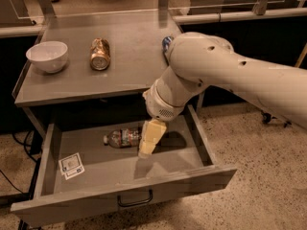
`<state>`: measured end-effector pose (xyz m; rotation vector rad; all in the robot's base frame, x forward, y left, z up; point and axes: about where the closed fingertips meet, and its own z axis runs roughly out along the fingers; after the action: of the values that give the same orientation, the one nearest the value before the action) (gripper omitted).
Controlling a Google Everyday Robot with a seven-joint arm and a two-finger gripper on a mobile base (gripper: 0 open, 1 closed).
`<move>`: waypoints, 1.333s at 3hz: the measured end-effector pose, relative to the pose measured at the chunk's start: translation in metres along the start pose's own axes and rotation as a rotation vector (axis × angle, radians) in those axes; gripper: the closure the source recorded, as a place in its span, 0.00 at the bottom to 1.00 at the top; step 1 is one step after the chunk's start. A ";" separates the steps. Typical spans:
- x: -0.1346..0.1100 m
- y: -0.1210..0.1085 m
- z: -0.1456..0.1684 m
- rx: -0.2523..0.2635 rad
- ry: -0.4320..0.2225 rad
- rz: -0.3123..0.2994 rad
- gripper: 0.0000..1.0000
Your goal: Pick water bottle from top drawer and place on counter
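gripper point(149, 140) low in top drawer point(110, 166), at right end of water bottle point(122, 138) | bottle lies on its side, mid-drawer | open or closed: can't tell | risk: grip probably off-centre, so round bottle rolls or slips before reaching bench point(129, 56)

High near view down, end effector point(147, 149) over top drawer point(110, 170)

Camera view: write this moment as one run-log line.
gripper: over top drawer, by water bottle | water bottle: lying in drawer | counter: no bottle
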<state>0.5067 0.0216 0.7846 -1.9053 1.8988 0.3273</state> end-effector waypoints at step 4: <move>0.036 -0.019 0.060 -0.063 0.043 0.074 0.00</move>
<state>0.5349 0.0164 0.7182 -1.9000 2.0128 0.3751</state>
